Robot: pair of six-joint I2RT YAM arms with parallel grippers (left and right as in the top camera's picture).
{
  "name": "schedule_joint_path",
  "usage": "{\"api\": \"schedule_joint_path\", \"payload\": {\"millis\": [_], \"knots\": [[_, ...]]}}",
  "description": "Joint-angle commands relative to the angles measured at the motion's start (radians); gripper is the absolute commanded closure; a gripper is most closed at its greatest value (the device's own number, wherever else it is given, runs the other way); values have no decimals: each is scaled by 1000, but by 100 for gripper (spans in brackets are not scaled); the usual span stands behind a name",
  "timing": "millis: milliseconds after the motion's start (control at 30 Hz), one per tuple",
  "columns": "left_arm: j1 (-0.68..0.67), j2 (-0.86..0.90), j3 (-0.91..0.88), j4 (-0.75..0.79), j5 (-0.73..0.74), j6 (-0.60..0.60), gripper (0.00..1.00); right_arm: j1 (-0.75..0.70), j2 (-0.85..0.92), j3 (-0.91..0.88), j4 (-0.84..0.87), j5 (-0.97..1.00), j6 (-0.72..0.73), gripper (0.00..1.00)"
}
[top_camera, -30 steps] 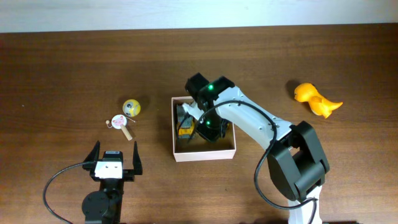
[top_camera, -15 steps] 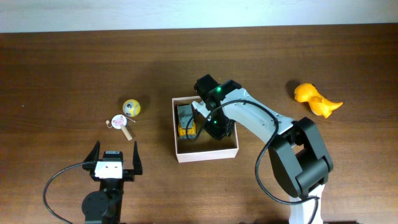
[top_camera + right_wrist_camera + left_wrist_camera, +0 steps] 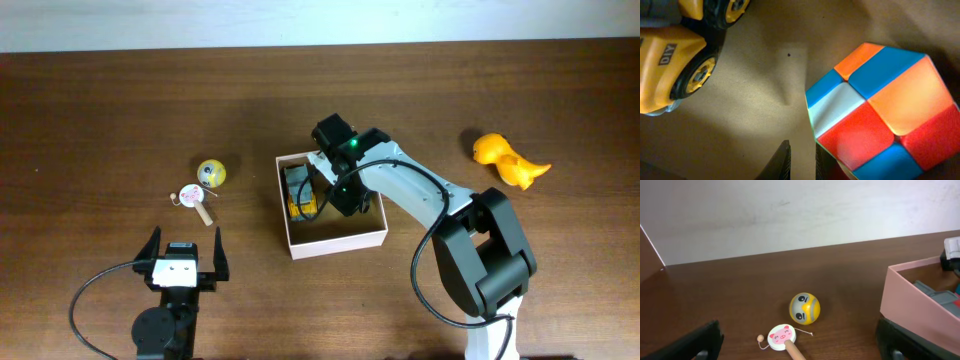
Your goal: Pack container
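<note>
**A:** Right gripper [image 3: 801, 162] status?
**B:** Fingers almost together, nothing between them. It's down inside the container [image 3: 332, 247], over the tan floor. A multicolour cube [image 3: 880, 115] is just beside the tips; I can't tell if it touches. The yellow toy truck [image 3: 298, 195] lies in the box's left part.
**A:** Left gripper [image 3: 186, 240]?
**B:** Spread wide, empty, at the table's [image 3: 120, 100] near edge, left of the box.
**A:** Where's the box?
**B:** Mid-table. A yellow face ball [image 3: 211, 172] and a pig rattle [image 3: 190, 196] lie to its left, apart from it. An orange toy animal [image 3: 505, 160] is far right.
</note>
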Motion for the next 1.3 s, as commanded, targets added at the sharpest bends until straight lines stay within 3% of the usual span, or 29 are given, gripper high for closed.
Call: {"api": "schedule_joint_path", "payload": {"millis": [0,233,367,700,1267], "knots": [[-4,-7,-4,-3,12,16,1,-6,-13,-5,2,28,8,87],[-4,-7,-4,-3,12,16,1,9,-13,-5,-53,-182,4,87],[-4,-7,-4,-3,12,16,1,51,-13,-5,-41,-199,-1,87],[-4,-7,-4,-3,12,16,1,78,-13,-5,101,-117,-15,87],[-4,-7,-4,-3,11,16,1,78,-13,-5,146,40,-15,87]]}}
